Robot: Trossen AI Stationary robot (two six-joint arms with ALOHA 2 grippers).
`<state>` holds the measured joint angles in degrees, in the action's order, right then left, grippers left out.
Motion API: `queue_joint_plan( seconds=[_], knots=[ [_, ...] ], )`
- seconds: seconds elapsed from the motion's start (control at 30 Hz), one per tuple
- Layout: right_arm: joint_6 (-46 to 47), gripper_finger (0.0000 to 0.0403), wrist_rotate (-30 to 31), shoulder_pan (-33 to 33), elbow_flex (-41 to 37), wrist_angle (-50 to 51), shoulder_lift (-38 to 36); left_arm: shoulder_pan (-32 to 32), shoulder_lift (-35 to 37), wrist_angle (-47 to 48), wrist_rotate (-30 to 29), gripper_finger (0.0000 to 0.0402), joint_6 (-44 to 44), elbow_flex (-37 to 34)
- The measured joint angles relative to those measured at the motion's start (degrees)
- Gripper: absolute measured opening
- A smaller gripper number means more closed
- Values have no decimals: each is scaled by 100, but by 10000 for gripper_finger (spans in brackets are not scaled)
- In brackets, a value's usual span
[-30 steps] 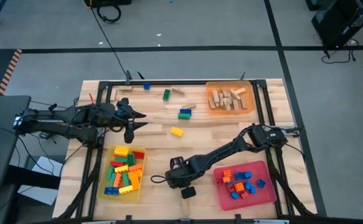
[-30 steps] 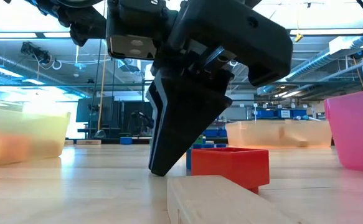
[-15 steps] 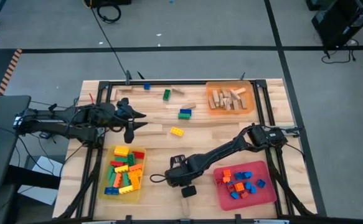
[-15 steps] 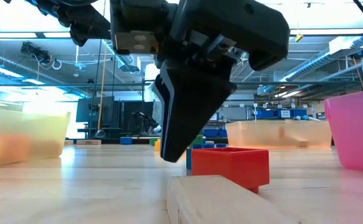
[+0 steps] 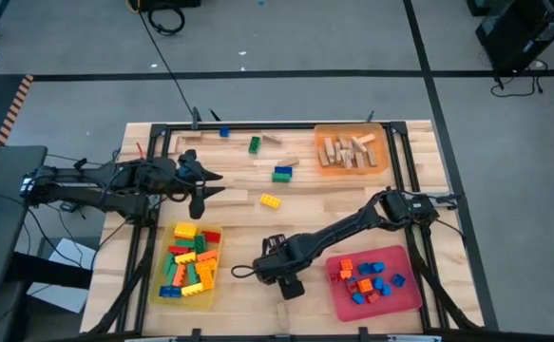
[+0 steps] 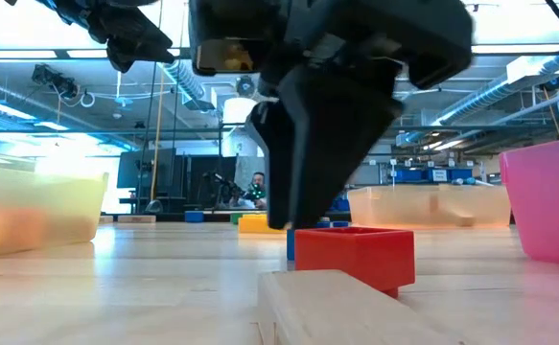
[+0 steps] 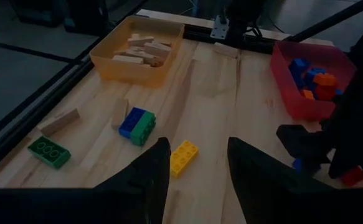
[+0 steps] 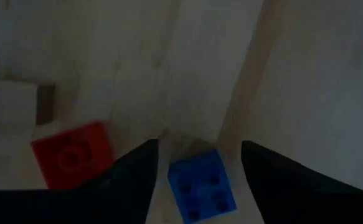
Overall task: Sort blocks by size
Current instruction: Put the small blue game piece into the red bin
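Note:
My right gripper (image 5: 289, 285) hangs near the table's front edge, pointing steeply down, fingers open. A small blue brick (image 8: 201, 183) lies flat on the table between the fingertips, with a gap on each side. Beside it lie a small red brick (image 8: 72, 154) and a tan wooden block (image 8: 10, 102). In the low view the red brick (image 6: 354, 254) sits behind the wooden block (image 6: 356, 307), just under my right gripper (image 6: 322, 182). My left gripper (image 5: 205, 190) waits open above the table's left side, nothing between its fingers (image 7: 197, 168).
A yellow tray (image 5: 186, 304) with several bricks stands at the front left. A red tray (image 5: 391, 306) of small bricks is at the front right, and an orange tray (image 5: 351, 128) of wooden pieces at the back right. Loose green (image 5: 255, 144), blue-green (image 5: 282, 174) and yellow (image 5: 271, 200) bricks lie mid-table.
My right gripper has lifted its fingertips off the table and moved over toward the red brick. Its fingers, slightly apart a second ago, now stand wider apart.

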<state>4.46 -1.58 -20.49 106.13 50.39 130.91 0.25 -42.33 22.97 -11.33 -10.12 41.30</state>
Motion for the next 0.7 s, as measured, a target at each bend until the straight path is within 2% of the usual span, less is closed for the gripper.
queue_joint_plan(
  seconds=[0.17, 0.47, 0.7],
  knots=[
    [-676, 258, -419, 0, -44, 97, -8, 0, 1, -3, 0, 168, 1, 0],
    [-1176, 242, -224, 0, -63, 377, -9, 0, 2, -3, -2, 168, 1, 0],
    [-1217, 242, -267, 4, -246, 425, 7, 0, 2, 9, -2, 168, 0, 0]
  ],
)
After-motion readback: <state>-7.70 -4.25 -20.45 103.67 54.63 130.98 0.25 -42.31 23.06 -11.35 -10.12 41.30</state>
